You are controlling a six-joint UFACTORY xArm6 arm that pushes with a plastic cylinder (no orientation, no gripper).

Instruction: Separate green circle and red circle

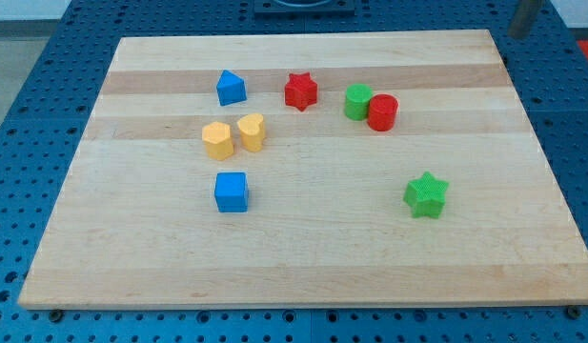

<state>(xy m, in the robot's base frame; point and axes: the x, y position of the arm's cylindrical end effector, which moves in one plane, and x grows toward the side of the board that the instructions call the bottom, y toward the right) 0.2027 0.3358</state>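
A: Looking at the table [303, 257], where do the two circles sit?

B: Toward the far edge, right of centre. The green circle [358, 101] touches the red circle [382, 111], red on the side nearer the right edge.

A: And the rest?

B: The red star [300, 90] and blue pentagon-like block [231, 88] lie leftward along the far edge; the yellow hexagon [216, 139] and yellow heart [251, 131] sit just beside each other, the blue cube [232, 191] below them, the green star [426, 194] toward the near right corner.

A: My tip? A pincer?

B: My tip shows at the view's top right; no pincer can be made out, so no state can be told.

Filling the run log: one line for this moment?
tip: rod at view's top right, far from blocks | green circle touching red circle | separation: not done
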